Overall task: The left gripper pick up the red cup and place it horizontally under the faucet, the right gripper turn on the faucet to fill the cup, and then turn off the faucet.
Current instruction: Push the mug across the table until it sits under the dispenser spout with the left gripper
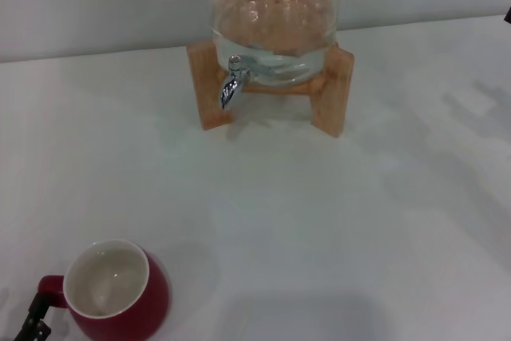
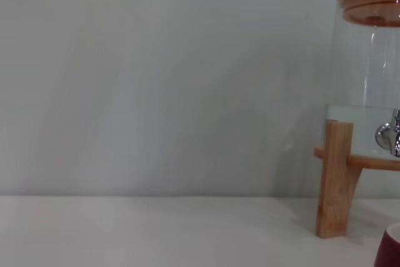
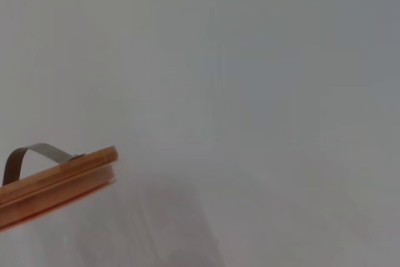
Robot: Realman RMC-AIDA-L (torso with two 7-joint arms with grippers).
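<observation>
The red cup (image 1: 120, 293) stands upright on the white table at the near left, its white inside empty and its handle pointing left. A black tip of my left gripper (image 1: 33, 323) shows right beside the handle at the bottom left corner. The cup's edge also shows in the left wrist view (image 2: 390, 251). The chrome faucet (image 1: 232, 81) sticks out of the glass water jar (image 1: 275, 21) at the far middle, spout down; it also shows in the left wrist view (image 2: 390, 136). Only a dark sliver at the right edge may be my right gripper (image 1: 508, 13).
The jar rests on a wooden stand (image 1: 331, 89) with legs on either side of the faucet. Its wooden lid with a metal handle shows in the right wrist view (image 3: 56, 182). A pale wall runs behind the table (image 1: 319, 221).
</observation>
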